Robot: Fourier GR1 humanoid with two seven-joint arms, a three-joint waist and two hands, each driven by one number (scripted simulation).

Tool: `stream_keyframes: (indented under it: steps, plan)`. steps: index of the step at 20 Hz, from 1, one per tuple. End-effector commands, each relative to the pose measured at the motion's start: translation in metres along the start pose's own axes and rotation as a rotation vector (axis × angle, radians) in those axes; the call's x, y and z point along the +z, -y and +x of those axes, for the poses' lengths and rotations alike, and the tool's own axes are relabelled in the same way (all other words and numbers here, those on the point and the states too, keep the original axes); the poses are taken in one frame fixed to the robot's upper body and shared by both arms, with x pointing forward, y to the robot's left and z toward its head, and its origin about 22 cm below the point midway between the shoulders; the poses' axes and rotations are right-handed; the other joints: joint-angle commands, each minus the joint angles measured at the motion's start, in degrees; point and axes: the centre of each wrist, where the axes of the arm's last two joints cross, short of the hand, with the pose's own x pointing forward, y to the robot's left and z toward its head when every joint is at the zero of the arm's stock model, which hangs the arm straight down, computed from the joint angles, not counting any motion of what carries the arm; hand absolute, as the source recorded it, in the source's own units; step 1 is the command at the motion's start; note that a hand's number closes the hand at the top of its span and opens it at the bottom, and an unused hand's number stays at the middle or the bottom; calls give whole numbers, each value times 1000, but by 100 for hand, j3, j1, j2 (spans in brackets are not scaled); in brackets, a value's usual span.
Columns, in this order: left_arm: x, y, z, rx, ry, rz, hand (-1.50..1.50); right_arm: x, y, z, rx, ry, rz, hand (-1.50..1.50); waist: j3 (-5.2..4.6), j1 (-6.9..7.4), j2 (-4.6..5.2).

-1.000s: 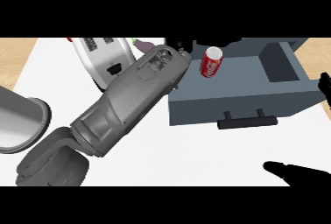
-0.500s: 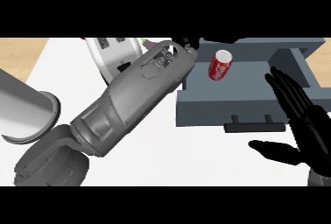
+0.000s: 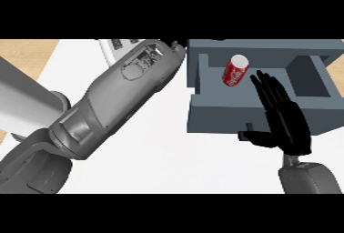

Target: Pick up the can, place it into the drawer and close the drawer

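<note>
Closing step next: can [image 3: 235, 70] sits in open drawer [image 3: 201, 93], upper right. Right hand [image 3: 282, 116] flat, fingers straight, empty, over drawer front; should push squarely. Left hand hidden.

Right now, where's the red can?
In the head view the red can sits upper right inside the open grey drawer, just left of the right hand and its straight fingers.

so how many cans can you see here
1. A red cylindrical can with a white top lies in the open grey drawer, just off the fingertips of the black right hand. The big grey left forearm covers part of the counter, so others may be hidden.
</note>
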Motion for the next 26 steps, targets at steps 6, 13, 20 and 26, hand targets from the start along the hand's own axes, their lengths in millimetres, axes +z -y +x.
stream_keyframes:
  steps: [6,13,20,26]
  plan:
    - [1,-51,3,-7,-6,-12,-150,-19,-40,-30,72,-67,6,-150,-2,155,-35]
    - [-3,-93,6,-23,-17,-11,-150,-45,-56,-48,157,-75,-11,-150,2,215,21]
    - [10,-98,2,-35,-43,-25,-150,-83,-59,-51,160,-87,-126,-150,11,272,70]
    - [16,-117,-1,-18,-59,-21,-150,-114,-63,-40,187,-82,-175,-150,9,298,94]
